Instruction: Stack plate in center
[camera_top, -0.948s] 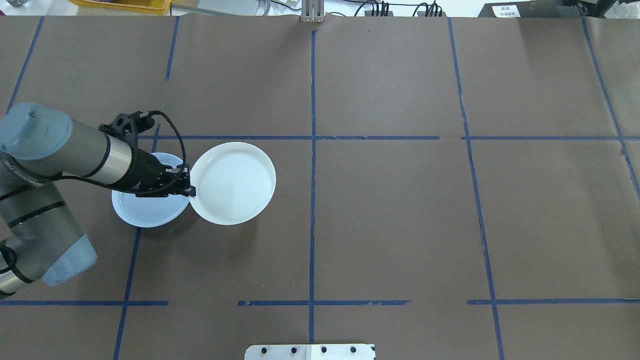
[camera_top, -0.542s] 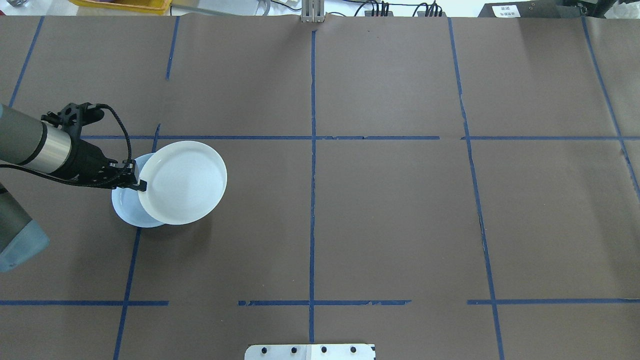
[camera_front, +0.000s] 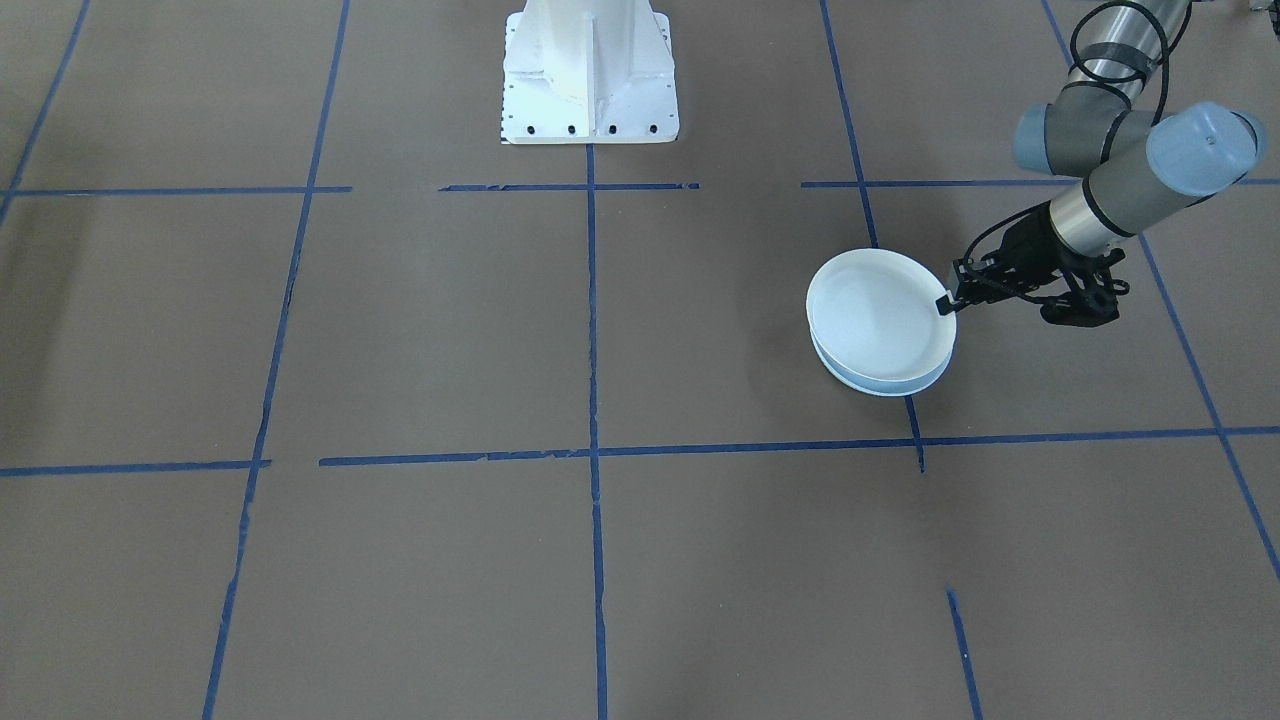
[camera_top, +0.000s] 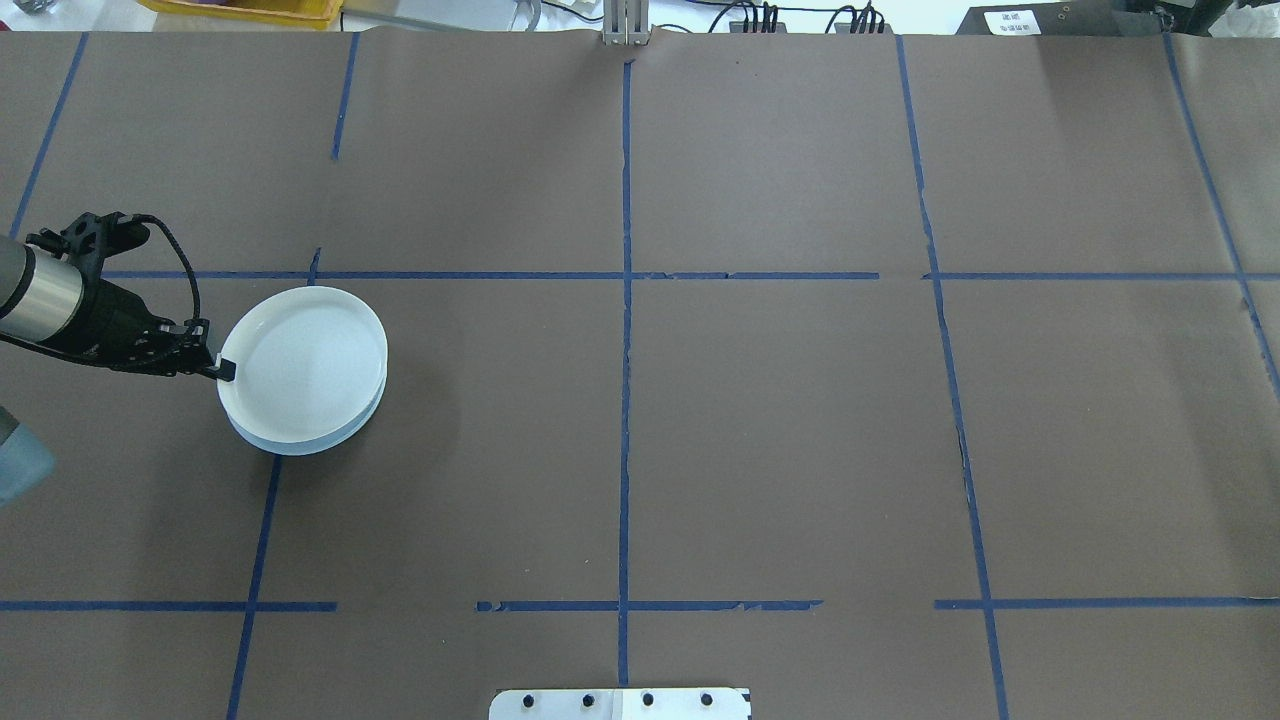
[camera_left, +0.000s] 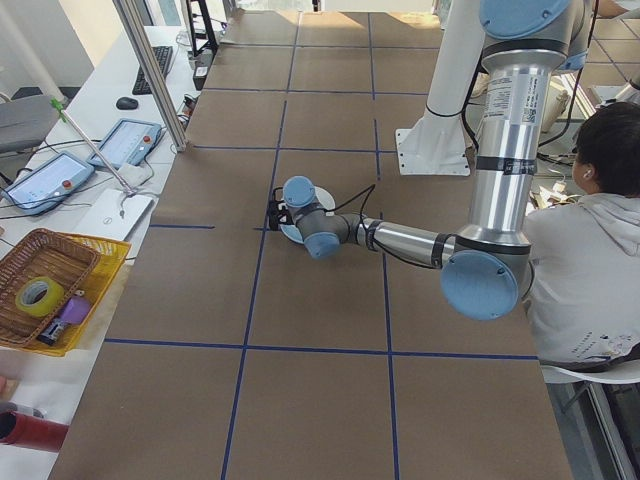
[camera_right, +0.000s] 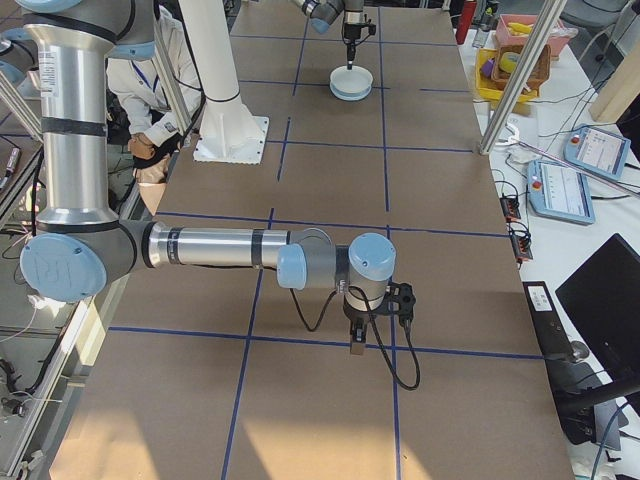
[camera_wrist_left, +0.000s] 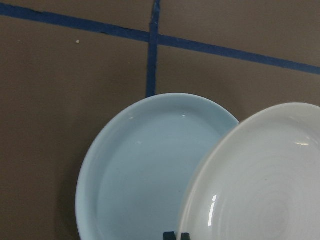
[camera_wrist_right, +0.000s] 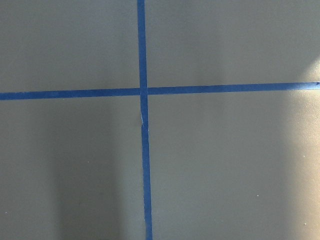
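The right hand (camera_right: 356, 347) of the near arm points straight down over a blue tape line on the brown worktop (camera_right: 440, 190). Far beyond it, the left hand (camera_right: 350, 62) hangs above stacked plates (camera_right: 351, 84). A person (camera_right: 150, 75) sits behind the white pedestal (camera_right: 225, 95).

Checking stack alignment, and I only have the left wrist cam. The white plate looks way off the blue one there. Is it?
Observer: No. From overhead the white plate covers nearly all of the bluish plate. Only a thin crescent toward the robot shows.
Operator: Gripped?
Observer: Yes, the left gripper pinches its rim.
Operator: Right arm in the way?
Observer: No, the right gripper hangs near a tape cross, far from the plates.
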